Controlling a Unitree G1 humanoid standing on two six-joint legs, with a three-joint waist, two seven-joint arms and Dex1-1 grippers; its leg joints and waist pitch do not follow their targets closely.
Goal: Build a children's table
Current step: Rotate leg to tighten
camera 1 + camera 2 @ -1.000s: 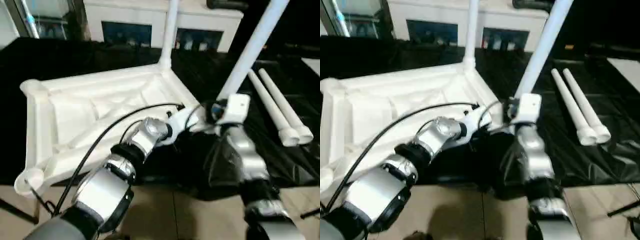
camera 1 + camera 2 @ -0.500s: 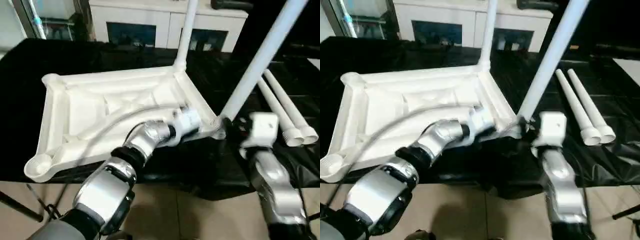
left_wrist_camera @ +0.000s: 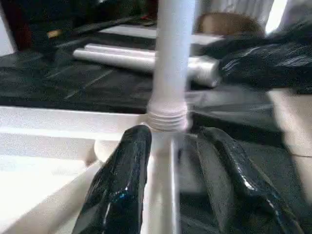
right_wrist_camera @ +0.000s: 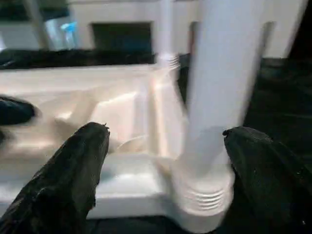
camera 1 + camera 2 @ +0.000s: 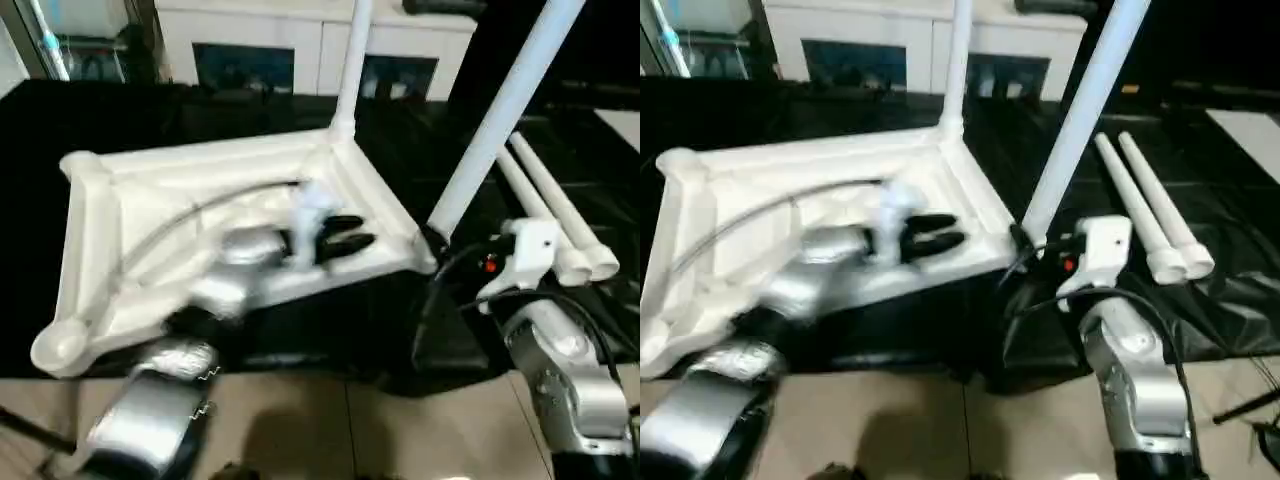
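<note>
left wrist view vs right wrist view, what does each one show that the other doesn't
Left wrist view alone: the two loose legs lying on the black cloth beyond the tabletop. Right wrist view alone: the white cabinet behind the table and the far standing leg. Both: the ribbed tabletop and the near leg standing in its corner socket, seen between open black fingers.

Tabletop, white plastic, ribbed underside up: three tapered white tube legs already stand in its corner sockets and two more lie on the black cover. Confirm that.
Wrong on the count. The left eye view shows two legs standing in the white plastic tabletop: far leg, near leg. Two spare legs lie on the black cover, as stated.
</note>
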